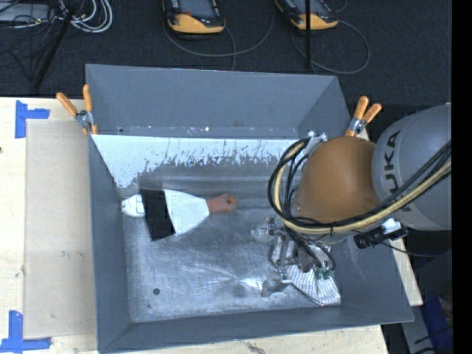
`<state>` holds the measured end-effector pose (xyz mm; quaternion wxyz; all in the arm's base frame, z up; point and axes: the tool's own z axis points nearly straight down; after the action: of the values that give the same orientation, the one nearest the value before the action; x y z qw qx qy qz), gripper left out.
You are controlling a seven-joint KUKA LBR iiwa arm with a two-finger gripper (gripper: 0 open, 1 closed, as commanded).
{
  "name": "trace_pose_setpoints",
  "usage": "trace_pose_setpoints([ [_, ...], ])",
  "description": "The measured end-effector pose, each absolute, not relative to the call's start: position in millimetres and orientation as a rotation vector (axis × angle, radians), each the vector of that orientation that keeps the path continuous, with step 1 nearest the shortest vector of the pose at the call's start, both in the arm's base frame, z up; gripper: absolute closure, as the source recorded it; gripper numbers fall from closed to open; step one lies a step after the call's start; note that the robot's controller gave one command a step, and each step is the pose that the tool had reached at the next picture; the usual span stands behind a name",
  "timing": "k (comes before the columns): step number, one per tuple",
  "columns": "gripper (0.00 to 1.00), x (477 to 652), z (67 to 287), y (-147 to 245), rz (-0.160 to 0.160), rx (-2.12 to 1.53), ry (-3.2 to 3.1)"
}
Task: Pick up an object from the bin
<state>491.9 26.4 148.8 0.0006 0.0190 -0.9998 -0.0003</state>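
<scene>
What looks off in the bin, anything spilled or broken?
Nothing spilled or broken. The brush lies flat at left-centre, with a small white object beside its black bristles. The only oddity is the pale cloth, which is crumpled in the lower right corner, with the end effector low over its left edge.
</scene>
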Motion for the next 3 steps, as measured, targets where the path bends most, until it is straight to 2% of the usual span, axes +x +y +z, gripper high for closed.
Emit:
trace_pose_setpoints([
  [2, 0.0, 491.2, 154.9, 27.5, -0.002, 0.063, -3.143],
  [3, 0.0, 493.7, 111.5, 17.4, -0.001, 0.153, -3.131],
])
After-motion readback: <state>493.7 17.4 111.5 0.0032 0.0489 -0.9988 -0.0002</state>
